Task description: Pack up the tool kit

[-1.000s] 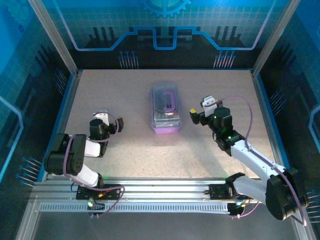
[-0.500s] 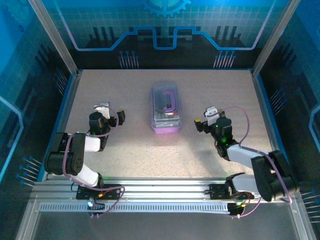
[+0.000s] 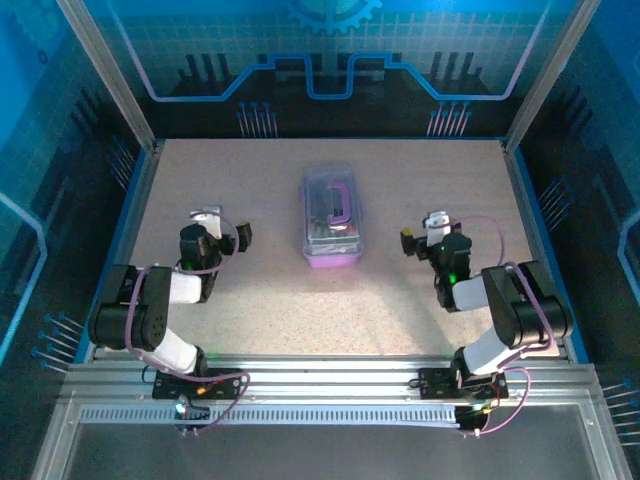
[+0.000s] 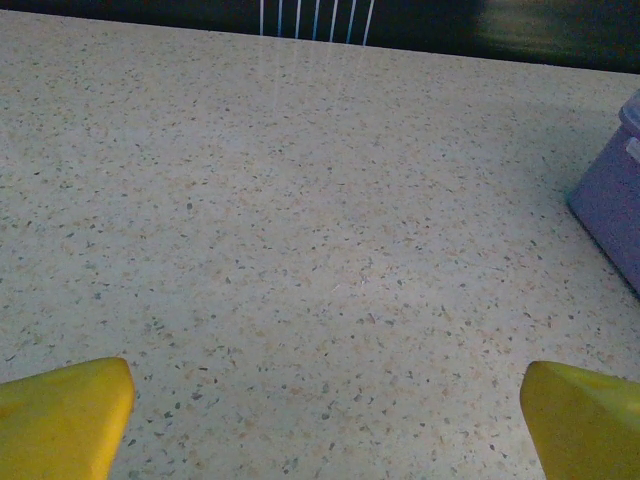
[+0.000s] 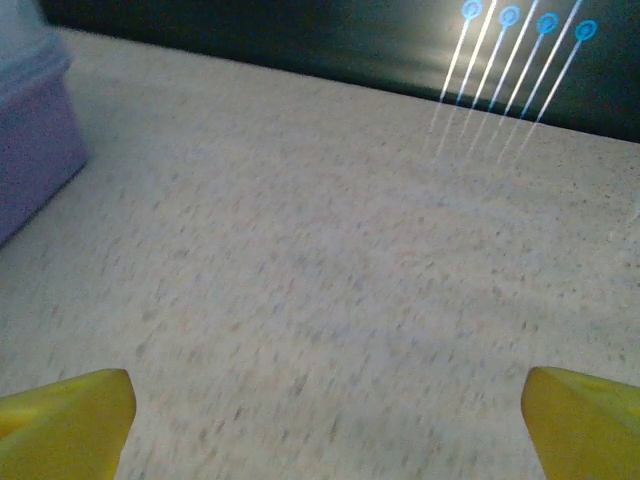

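The case (image 3: pixel 332 215) lay in the middle of the worktop (image 3: pixel 250 300) between both arms, whose jaws were wide apart and empty; it seemed light, stiff and slippery, best taken by its handle (image 3: pixel 340 203) or across the long sides.

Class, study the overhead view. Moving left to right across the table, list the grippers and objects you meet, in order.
left gripper, open → tool kit, lid closed, on the table → right gripper, open.
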